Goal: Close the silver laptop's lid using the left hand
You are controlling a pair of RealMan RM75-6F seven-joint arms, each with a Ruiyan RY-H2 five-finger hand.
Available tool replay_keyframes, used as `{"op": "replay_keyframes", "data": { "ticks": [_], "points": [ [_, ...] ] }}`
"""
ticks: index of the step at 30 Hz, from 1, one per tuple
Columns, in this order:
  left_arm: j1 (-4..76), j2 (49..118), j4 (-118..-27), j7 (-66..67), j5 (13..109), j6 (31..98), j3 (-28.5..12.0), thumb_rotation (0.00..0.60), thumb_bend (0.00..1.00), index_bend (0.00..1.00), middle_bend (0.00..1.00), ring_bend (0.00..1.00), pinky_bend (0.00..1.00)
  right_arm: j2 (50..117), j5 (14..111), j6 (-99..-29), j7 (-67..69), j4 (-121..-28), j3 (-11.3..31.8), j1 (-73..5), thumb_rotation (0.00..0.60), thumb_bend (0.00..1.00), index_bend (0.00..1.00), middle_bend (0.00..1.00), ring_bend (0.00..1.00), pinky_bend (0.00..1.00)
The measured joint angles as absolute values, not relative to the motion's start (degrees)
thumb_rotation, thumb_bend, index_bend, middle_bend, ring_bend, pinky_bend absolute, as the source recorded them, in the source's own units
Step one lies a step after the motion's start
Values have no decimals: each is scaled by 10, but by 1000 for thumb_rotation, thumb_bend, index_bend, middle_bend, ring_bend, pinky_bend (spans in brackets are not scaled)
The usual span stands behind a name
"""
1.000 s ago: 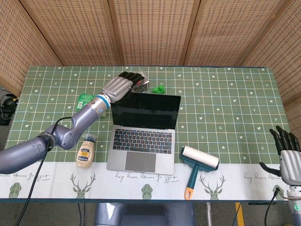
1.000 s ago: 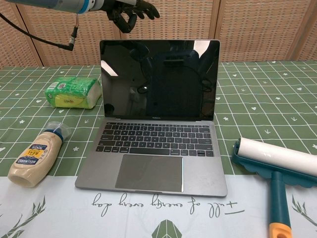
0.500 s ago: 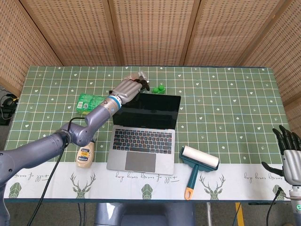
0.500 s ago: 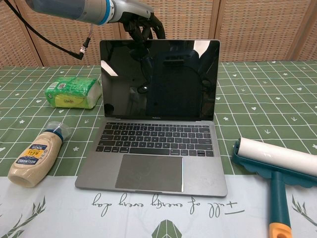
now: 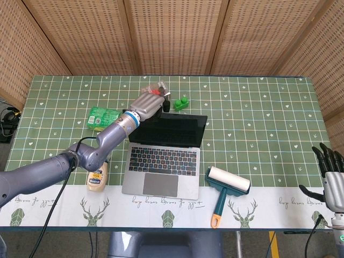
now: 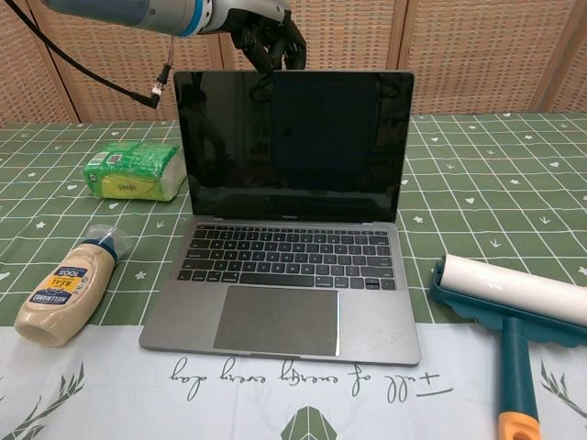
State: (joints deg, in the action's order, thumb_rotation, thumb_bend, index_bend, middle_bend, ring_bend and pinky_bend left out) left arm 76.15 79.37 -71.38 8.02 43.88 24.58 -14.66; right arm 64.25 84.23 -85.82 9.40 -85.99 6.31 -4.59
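Left hand is reaching over from behind the silver laptop, its fingers curling down over the top edge of the lid near that edge's left part, which seems the sensible spot to push the screen forward and down. It is pressing there rather than gripping; nothing is clasped inside it, and the fingers are bent in, not spread. Below and in front of the hand, the laptop is sitting open on the counter, its keyboard facing the robot and the lid leaning slightly forward, so I judge the closing is only just starting. To the hand's left a green packet is lying, and nearer the robot a mayonnaise bottle. Well off toward the counter's front a lint roller is resting. Right hand is hanging far away past the counter's edge, fingers apart, holding nothing.
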Motion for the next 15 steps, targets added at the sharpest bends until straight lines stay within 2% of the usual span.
{"op": "replay_keyframes", "data": {
  "ticks": [15],
  "points": [
    [720,731,-858,48,528,284,-141,600,1000,484,389,341,323,642,858,-869,89,-867,58,-43,600,44,0,0,0,0]
  ]
}}
